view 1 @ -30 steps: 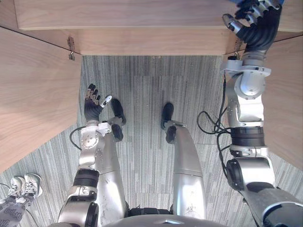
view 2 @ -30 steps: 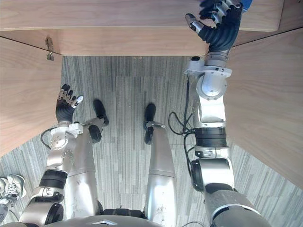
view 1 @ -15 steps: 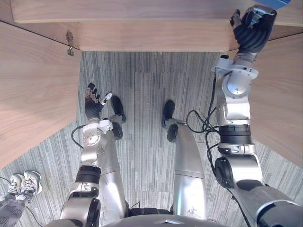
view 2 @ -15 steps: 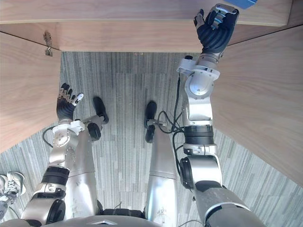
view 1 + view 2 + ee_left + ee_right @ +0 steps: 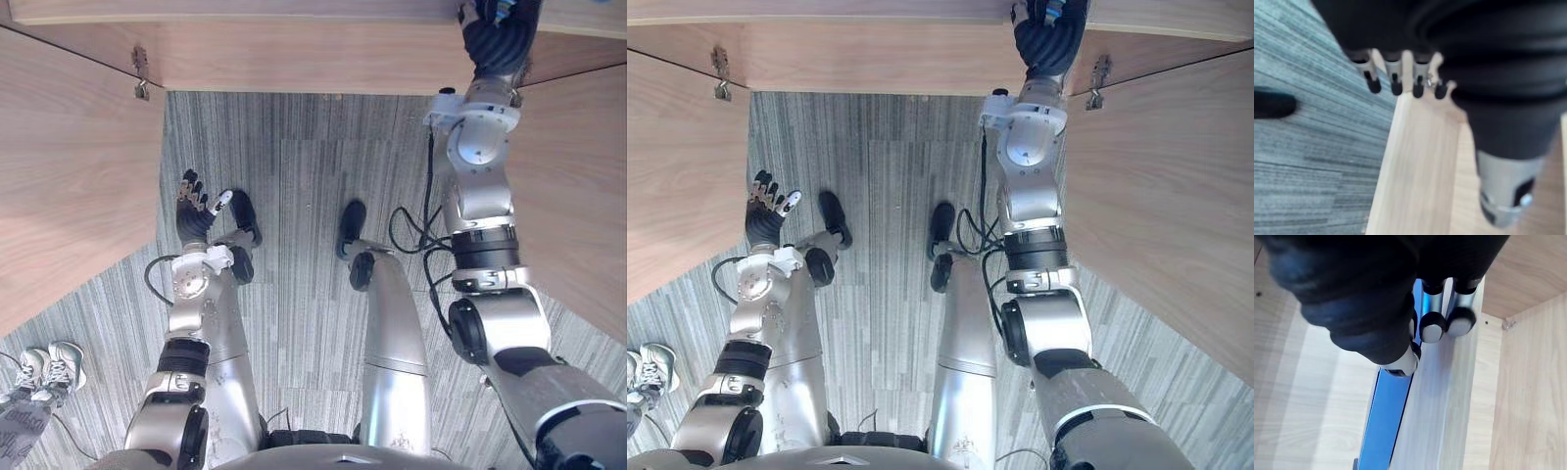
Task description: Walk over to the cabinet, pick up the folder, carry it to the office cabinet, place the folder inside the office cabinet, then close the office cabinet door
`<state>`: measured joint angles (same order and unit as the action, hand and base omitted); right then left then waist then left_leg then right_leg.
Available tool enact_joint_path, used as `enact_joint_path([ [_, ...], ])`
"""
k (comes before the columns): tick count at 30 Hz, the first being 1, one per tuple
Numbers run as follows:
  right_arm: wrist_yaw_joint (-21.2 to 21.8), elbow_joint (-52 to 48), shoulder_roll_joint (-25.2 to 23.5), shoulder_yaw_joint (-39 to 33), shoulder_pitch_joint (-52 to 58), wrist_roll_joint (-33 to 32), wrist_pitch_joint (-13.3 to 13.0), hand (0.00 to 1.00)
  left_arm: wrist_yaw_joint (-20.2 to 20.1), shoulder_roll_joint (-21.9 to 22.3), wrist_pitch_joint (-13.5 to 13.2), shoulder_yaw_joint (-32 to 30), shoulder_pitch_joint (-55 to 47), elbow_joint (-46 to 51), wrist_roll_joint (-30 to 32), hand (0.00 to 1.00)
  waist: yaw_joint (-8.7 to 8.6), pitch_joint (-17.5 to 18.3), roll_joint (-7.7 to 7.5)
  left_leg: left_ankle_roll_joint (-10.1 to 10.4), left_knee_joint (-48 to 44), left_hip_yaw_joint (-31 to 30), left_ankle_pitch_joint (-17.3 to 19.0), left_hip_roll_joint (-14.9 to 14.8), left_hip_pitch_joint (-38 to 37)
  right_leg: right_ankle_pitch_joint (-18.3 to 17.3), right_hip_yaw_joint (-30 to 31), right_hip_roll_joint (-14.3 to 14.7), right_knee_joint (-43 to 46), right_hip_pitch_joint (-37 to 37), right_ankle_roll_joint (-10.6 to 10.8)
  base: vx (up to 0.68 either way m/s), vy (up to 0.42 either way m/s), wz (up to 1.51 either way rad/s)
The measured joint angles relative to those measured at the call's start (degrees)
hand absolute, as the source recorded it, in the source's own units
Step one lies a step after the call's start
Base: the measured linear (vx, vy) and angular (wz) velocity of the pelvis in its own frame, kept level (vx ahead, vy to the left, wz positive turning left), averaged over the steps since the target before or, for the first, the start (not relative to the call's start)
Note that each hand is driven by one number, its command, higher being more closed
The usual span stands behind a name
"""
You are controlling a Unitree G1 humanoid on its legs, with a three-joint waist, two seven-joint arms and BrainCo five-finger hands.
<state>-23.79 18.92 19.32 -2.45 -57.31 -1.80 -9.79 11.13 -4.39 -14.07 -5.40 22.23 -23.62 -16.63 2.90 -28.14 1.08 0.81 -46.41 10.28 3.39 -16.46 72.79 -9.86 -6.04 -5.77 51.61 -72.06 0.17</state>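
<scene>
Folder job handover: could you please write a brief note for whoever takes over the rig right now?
Right hand: inside the office cabinet, thumb and fingers closed against the blue folder, seen edge-on.
Left hand: open, idle at the robot's side.
Done: folder brought into the cabinet.
Left: withdraw, close the open doors.

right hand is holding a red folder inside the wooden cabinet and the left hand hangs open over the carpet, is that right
Not quite: the folder is blue, not red, as the right wrist view shows. Nor is it held: the right hand is closed against it inside the wooden cabinet, and the left hand hangs open over the carpet.
</scene>
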Motion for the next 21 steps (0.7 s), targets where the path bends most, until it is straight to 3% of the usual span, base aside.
enact_joint_path([
  [8,1.5,3.5,4.0,3.6,-2.3,0.0,-0.1,1.00,0.0,-0.8,0.0,0.3,0.3,-0.9,-0.1,0.00,-1.32,0.0,0.01,0.2,1.5,1.0,0.0,-0.3,0.4,-1.0,-1.2,-1.3,0.6,-0.6,-0.5,-0.04,-0.027,0.13],
  [21,2.7,6.9,9.0,9.1,-6.3,-0.3,-1.1,1.00,-0.2,-1.3,0.0,1.1,0.4,-2.3,-2.0,0.00,-1.64,0.0,0.03,0.4,6.8,2.6,-2.3,-0.5,0.3,-0.7,-4.0,-3.0,-1.5,-1.7,-0.6,-0.05,-0.047,0.04],
])
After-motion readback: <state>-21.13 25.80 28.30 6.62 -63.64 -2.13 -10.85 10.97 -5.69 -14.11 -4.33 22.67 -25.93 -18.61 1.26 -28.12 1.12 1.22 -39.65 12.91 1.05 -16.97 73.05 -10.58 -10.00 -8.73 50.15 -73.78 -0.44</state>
